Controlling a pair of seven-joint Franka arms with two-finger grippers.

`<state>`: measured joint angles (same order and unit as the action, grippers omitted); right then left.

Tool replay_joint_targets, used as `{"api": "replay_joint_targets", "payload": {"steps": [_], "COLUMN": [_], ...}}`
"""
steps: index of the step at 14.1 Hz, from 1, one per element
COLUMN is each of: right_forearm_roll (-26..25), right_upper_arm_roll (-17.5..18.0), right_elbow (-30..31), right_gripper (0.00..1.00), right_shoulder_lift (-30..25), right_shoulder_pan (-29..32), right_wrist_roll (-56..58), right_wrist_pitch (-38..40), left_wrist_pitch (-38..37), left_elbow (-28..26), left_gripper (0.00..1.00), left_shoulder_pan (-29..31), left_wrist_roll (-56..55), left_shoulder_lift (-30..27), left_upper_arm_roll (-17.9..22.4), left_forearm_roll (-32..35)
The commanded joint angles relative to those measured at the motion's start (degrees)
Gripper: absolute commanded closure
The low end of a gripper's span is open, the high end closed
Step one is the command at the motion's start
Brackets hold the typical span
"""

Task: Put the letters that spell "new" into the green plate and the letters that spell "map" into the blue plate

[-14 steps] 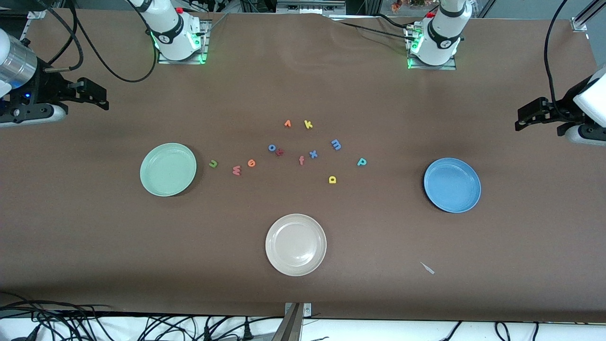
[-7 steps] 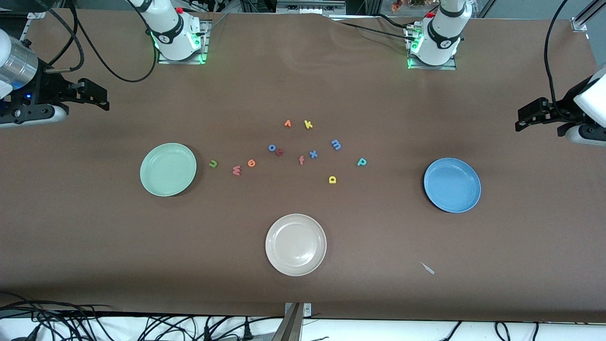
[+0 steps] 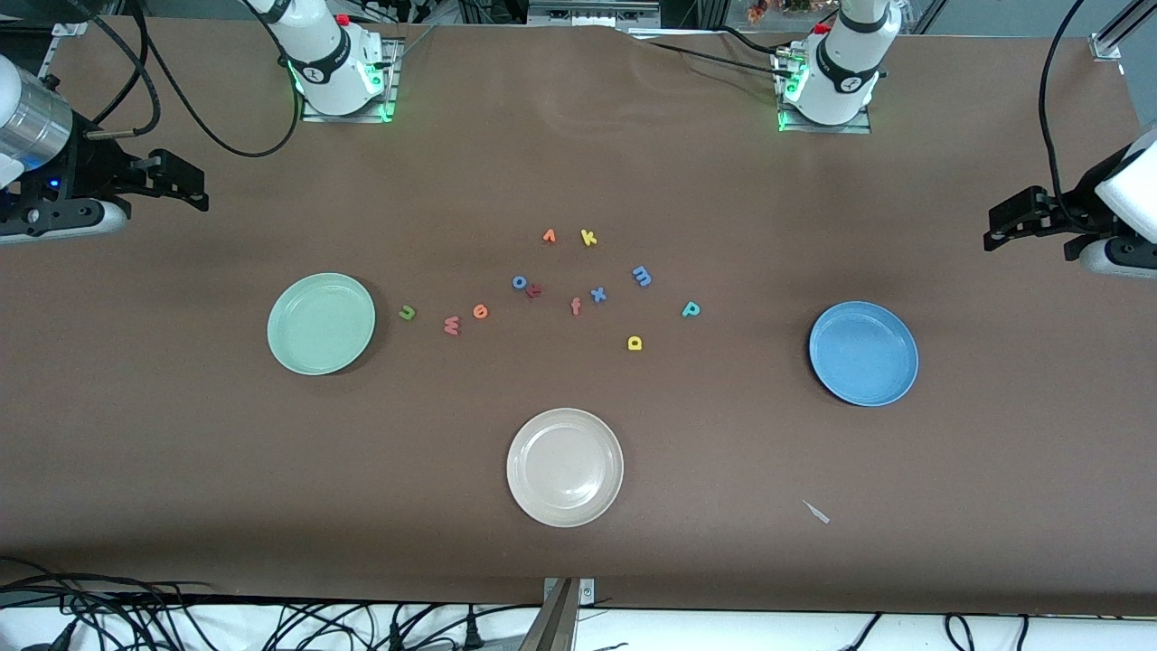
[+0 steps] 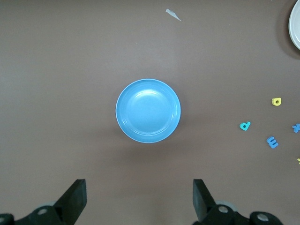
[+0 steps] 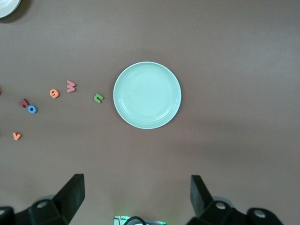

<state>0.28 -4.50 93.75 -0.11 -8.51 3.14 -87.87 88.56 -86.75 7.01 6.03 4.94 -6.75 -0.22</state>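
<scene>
Two arms are waiting over a brown tabletop (image 3: 181, 470), the left end effector (image 4: 139, 199) and right end effector (image 5: 136, 197) both spread apart. The green plate (image 3: 321, 324) and blue plate (image 3: 863, 353) are flanking letters n (image 3: 407, 313), w (image 3: 451, 325), e (image 3: 480, 312), m (image 3: 641, 276), p (image 3: 690, 309), a (image 3: 634, 343).

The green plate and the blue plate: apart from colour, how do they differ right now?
The green plate is pale mint; the blue plate is a stronger medium blue. The green plate lies toward the right arm's end of the table, the blue plate toward the left arm's end. The nearest letter, the olive n, sits close beside the green plate, while the teal p lies well clear of the blue plate. Both are round, shallow, similar in size and empty.
</scene>
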Motion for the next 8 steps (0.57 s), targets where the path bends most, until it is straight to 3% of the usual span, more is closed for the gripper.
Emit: {"api": "replay_joint_targets", "payload": {"steps": [1,8], "right_forearm_roll": [-0.8,-0.8], "right_upper_arm_roll": [0.0,0.1], "right_elbow": [2.4,2.7], "right_gripper": [0.00,0.00], "right_shoulder_lift": [-2.2,-2.3], "right_shoulder_pan": [-0.2,-0.2], "right_wrist_roll": [-0.4,-0.5], "right_wrist_pitch": [-0.5,-0.6], "left_wrist_pitch": [0.4,0.3], "left_elbow": [-0.3,-0.3], "left_gripper": [0.00,0.00], "left_shoulder_pan": [0.2,0.2], "left_wrist_roll": [1.5,1.6], "left_shoulder_lift": [-0.5,-0.5], "left_upper_arm_roll": [0.1,0.1], "left_forearm_roll": [0.3,0.3]}}
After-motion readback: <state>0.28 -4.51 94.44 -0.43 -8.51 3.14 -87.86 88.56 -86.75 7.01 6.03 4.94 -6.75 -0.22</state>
